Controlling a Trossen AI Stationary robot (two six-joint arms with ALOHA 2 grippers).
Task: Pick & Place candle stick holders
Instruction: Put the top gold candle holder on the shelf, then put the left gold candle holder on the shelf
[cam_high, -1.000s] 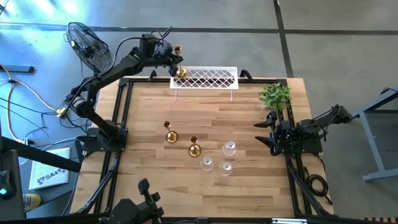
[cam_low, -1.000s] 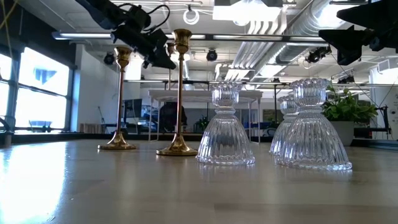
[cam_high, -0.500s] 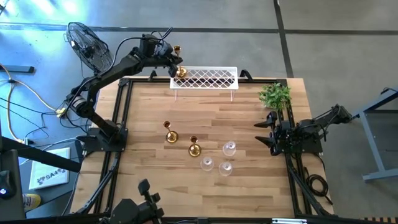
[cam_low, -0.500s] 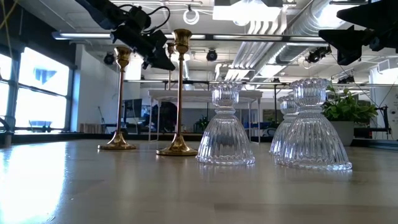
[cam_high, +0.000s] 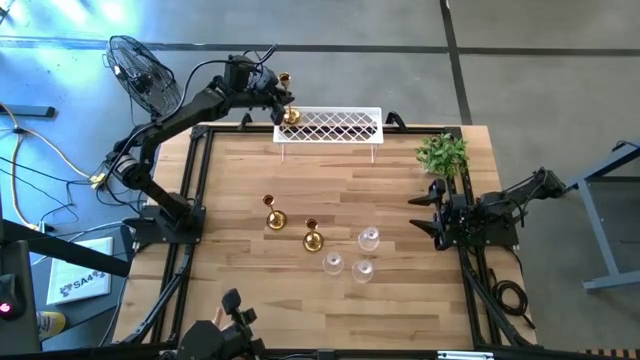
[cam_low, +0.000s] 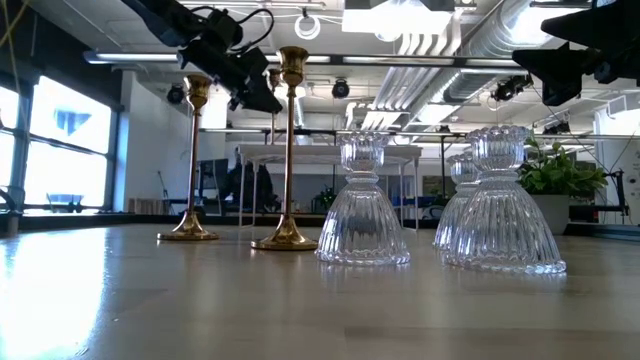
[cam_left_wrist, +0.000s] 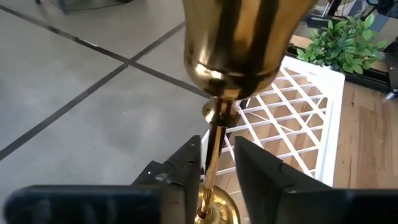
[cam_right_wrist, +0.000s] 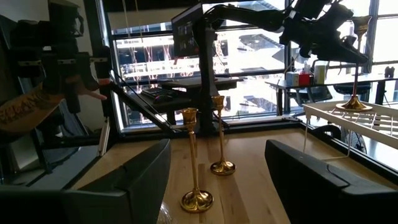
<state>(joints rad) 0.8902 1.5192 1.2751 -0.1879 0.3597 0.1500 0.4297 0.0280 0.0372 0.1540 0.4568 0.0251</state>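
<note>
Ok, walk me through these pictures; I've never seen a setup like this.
Two dark robot arms work at a wooden table. One camera looks down from above, one sits at table height, and one rides on each wrist. On the table stand two gold candle holders, three glass candle holders, a white rack and a small plant. The left gripper has its jaws around the stem of a third gold holder, whose base sits on the rack. The right gripper waits open near the table's right edge.

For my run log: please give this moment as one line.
left gripper: around gold holder stem, base on white rack | right gripper: open, waiting
</note>
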